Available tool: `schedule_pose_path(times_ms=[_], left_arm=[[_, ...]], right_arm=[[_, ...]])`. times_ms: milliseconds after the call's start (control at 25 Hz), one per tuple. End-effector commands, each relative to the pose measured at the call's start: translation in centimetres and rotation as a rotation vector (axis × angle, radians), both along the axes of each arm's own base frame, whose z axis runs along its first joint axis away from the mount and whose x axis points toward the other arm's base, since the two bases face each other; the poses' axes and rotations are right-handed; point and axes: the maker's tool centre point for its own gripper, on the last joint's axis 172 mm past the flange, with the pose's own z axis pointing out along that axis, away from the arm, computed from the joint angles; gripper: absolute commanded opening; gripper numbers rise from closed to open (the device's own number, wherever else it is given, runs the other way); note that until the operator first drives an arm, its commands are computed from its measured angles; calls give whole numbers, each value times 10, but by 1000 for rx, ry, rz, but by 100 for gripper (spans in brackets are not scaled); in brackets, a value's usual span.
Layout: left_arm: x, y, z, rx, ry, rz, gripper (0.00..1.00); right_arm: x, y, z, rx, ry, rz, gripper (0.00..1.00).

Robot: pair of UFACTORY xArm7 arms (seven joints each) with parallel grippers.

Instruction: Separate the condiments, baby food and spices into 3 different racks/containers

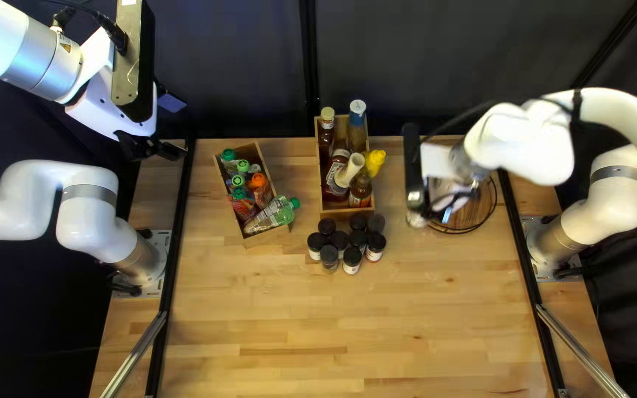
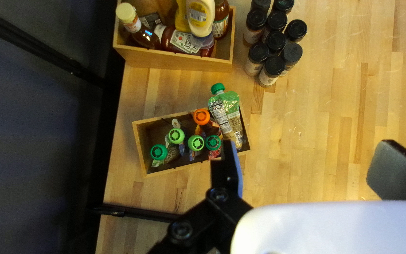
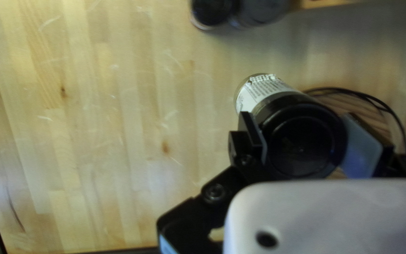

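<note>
My left gripper (image 1: 162, 150) hangs above the table's far left corner; in the left wrist view my left gripper (image 2: 308, 167) is open and holds nothing. My right gripper (image 1: 423, 208), beside a round wooden stand (image 1: 473, 214), holds a spice jar (image 1: 416, 220). Seen from its wrist, my right gripper (image 3: 306, 141) has both fingers against the black-lidded jar (image 3: 304, 136). One wooden box (image 2: 191, 61) contains condiment bottles (image 1: 335, 173). Baby food pouches (image 2: 226, 113) with green and orange caps fill the smaller box (image 2: 141, 146), one leaning over its edge. Several black-lidded spice jars (image 1: 339, 239) cluster upright near the condiment box.
Thin black wire loops (image 3: 391, 106) surround the round stand under my right arm. A yellow bottle (image 1: 374, 161) leans out past the condiment box's side. Black rails (image 1: 178, 236) run along both sides of the table, and a dark curtain (image 1: 245, 74) hangs behind.
</note>
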Motion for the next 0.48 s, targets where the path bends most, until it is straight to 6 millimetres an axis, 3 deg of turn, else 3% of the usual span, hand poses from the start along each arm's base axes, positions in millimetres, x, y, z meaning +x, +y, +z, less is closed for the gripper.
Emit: schedule_pose_path(times_ms=[40,240,480], left_arm=[[0,0,0,0,0,0,100],[0,0,0,0,0,0,100],[0,0,0,0,0,0,100]], right_arm=[[-26,-39,-16,-3,5,-65,0],[-49,-66,-33,-10,9,-136,0],[-50,-68,-34,-10,10,-141,0]])
